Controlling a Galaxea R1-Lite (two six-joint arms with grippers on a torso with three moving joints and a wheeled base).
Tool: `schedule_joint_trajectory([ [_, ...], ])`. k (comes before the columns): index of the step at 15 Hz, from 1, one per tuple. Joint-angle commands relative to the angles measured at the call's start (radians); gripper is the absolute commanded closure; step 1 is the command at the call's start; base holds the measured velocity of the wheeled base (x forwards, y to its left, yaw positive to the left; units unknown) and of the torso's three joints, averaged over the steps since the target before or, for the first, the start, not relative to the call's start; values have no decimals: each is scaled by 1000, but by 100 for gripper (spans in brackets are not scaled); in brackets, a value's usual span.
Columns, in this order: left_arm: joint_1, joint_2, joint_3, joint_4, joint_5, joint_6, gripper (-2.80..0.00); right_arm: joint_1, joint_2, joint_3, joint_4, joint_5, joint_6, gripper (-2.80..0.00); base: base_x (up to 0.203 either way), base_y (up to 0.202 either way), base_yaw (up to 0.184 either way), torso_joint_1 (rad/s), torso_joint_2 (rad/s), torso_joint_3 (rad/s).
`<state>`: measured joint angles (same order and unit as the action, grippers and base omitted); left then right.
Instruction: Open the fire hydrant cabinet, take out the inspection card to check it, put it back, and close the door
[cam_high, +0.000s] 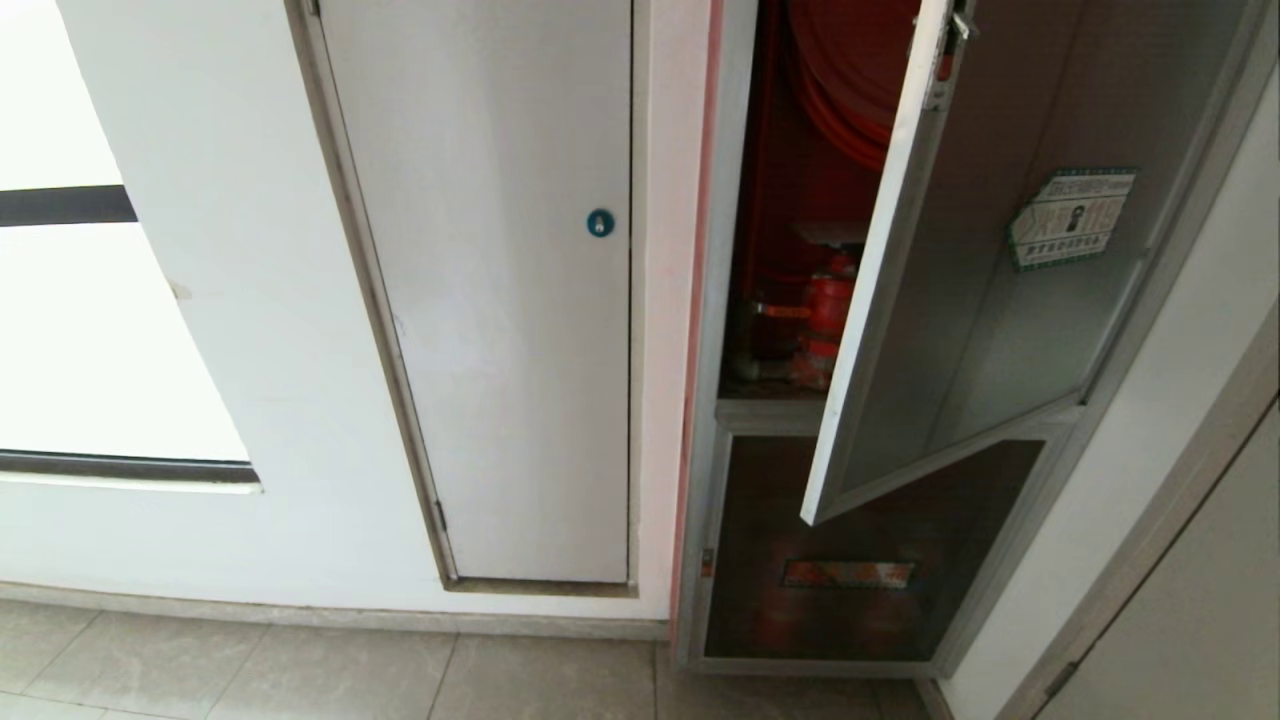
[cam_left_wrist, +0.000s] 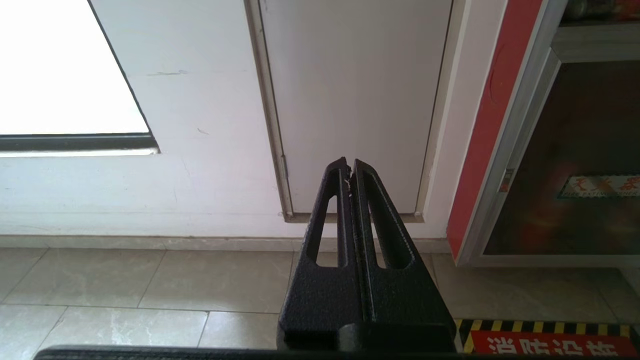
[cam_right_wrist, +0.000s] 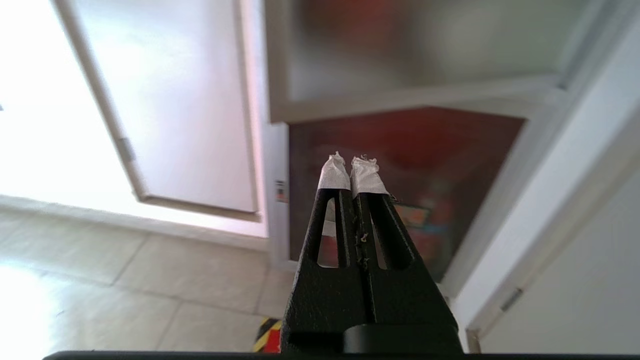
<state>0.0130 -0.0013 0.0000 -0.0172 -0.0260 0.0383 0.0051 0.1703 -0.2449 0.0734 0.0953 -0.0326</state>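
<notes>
- The right gripper (cam_right_wrist: 352, 167) fills the foreground of its own wrist view, its two black fingers pressed together with nothing between them; the fingertips (cam_right_wrist: 334, 174) are wrapped in white tape. It points toward the lower dark glass panel (cam_right_wrist: 400, 165) of the cabinet, apart from it.
- The left gripper (cam_left_wrist: 349, 167) is likewise pressed together and empty, hanging above the tiled floor (cam_left_wrist: 150, 285) and facing the plain white door (cam_left_wrist: 355, 100).
- Neither arm shows in the head view.
- The fire hydrant cabinet (cam_high: 715, 300) stands in the wall to the right of the plain white door, which carries a round blue lock (cam_high: 599, 223).
- Its upper door (cam_high: 960, 300), silver-framed with tinted glass, stands swung open toward the camera, hinged on the right, its free edge hanging in front of the lower panel.
- A green-edged hexagonal sticker (cam_high: 1072, 218) sits on the door's glass.
- Through the opening, the red interior shows a red hose reel (cam_high: 850, 70) at the top and a red valve (cam_high: 828, 310) beneath it.
- The lower panel bears a small orange label (cam_high: 848, 573).
- The inspection card cannot be made out in any view.
- A yellow-and-black striped floor marking (cam_left_wrist: 545, 335) with a red field lies before the cabinet.
</notes>
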Motion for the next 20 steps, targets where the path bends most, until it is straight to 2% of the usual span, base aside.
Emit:
schedule_joint_trajectory([
  [1,1,1,6,-1,0,0,0,1,198,-105,0,53,-1,0,0,0,0,0,0,0],
  [4,1,1,8,0,0,0,0,1,374,-180,-35,153,-2,0,0,0,0,0,0,0],
  [9,1,1,8,-1,0,0,0,8,604,-226,-150,321,-1,0,0,0,0,0,0,0],
  [12,1,1,6,-1,0,0,0,26,755,-269,-183,349,2,0,0,0,0,0,0,0],
  [15,1,1,7,0,0,0,0,80,888,-286,-273,352,2,0,0,0,0,0,0,0],
  [20,1,1,7,-1,0,0,0,241,1111,-344,-401,344,7,0,0,0,0,0,0,0],
])
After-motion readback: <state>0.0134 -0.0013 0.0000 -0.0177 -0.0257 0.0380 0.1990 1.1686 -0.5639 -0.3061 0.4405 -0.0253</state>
